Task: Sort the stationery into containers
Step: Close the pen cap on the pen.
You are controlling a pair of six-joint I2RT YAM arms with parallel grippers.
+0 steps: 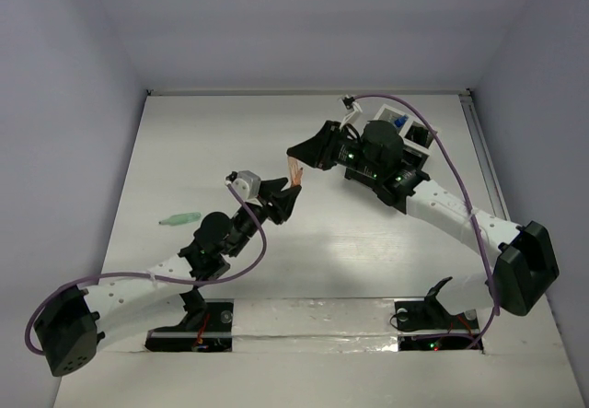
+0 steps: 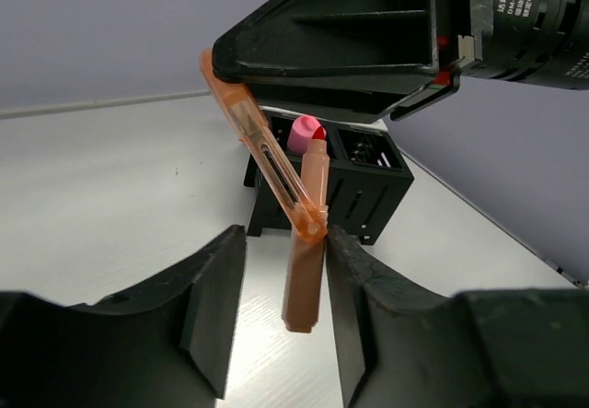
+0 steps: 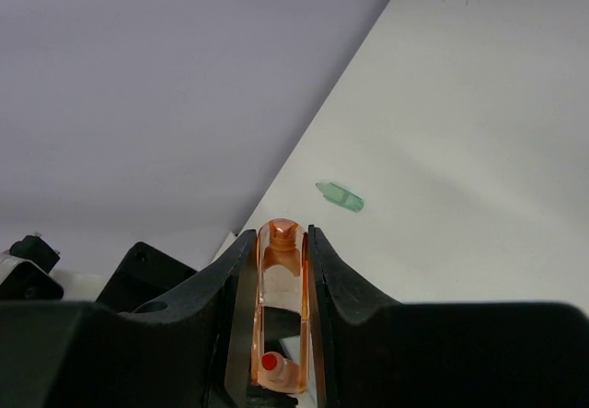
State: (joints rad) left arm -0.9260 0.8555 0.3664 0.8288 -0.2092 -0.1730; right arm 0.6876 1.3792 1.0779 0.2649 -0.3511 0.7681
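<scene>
Clamps a translucent orange clipped cap (image 3: 280, 316) in the right jaws. Brackets the opaque, red-tipped orange barrel (image 2: 305, 270) with the left jaws; cannot tell whether gripping.

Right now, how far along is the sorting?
Done: a pink piece sits in the black box, and something blue shows in the white box. In hand: the right tool clamps an orange cap against the orange marker at the left tool. Left: the green piece on the table.

Upright red-tipped orange marker (image 2: 304, 279) touches a tilted orange cap (image 2: 267, 155); green piece (image 1: 180, 216) lies flat.
</scene>
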